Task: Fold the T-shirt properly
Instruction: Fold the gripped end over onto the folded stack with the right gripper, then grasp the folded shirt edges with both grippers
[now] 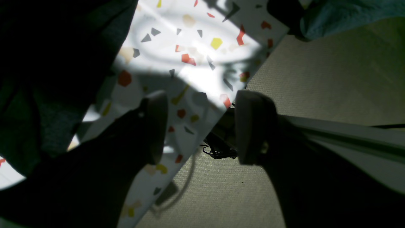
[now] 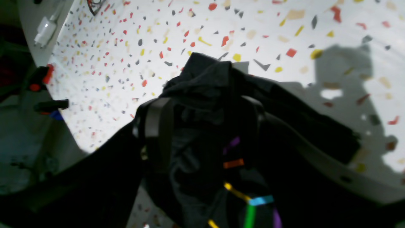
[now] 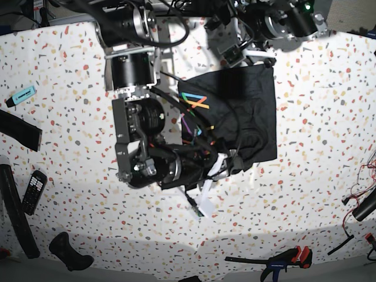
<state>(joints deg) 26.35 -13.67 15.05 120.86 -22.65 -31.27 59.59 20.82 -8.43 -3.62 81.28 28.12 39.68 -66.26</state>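
With our right gripper (image 2: pixel 202 126) parted above the rumpled dark charcoal cloth T-shirt (image 3: pixel 247 111) and left gripper (image 1: pixel 202 126) released, we should lift clear without snagging it.

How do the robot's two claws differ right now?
The left gripper has nothing between its fingers, while the right gripper is empty too, but has bunched T-shirt cloth below it. The left gripper hangs at the table edge, with floor showing beside it; the right gripper sits over the tabletop. Both have their jaws part open.
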